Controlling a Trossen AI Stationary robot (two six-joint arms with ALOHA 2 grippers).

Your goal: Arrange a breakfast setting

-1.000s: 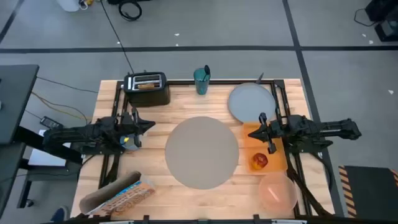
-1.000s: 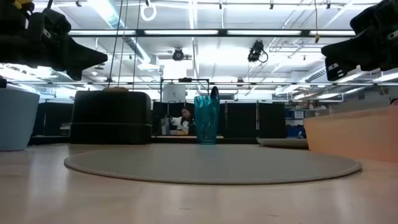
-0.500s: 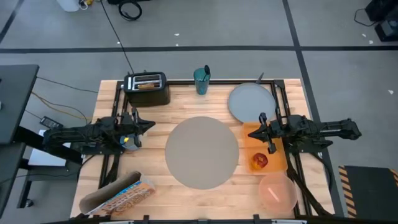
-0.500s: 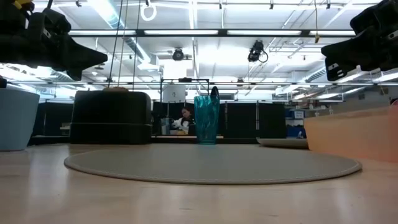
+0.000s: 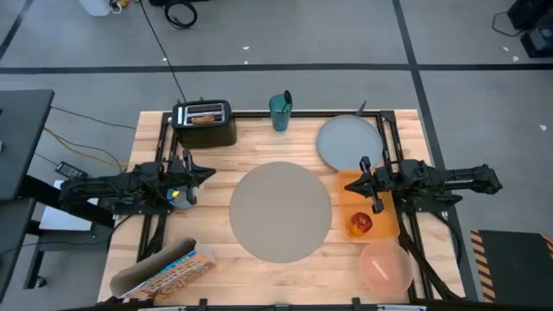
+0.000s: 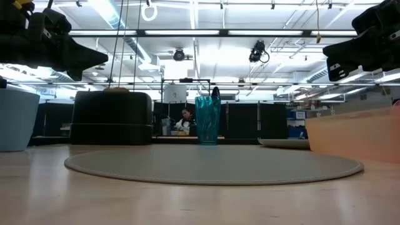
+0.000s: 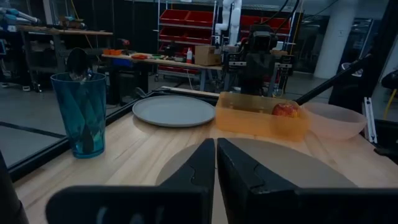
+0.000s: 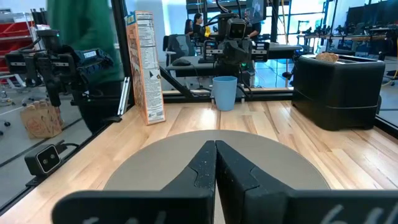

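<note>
The round grey-beige placemat (image 5: 281,212) lies at the table's middle. My left gripper (image 5: 210,174) hovers shut at its left, my right gripper (image 5: 360,180) shut at its right; both are empty and above the table. The grey plate (image 5: 348,142) lies at the far right. The red apple (image 5: 360,223) sits in the orange tray (image 5: 371,200). The pink bowl (image 5: 384,266) stands at the near right. The light-blue cup (image 8: 224,92) stands under my left arm. The toast (image 8: 328,56) sticks out of the black toaster (image 5: 204,123). The cereal box (image 5: 164,269) lies at the near left. A spoon (image 7: 78,62) stands in a teal tumbler (image 5: 279,112).
Black frame rails (image 5: 160,164) run along the table's left and right sides under both arms. A person (image 6: 185,119) shows in the room far behind the table. The placemat's top is bare.
</note>
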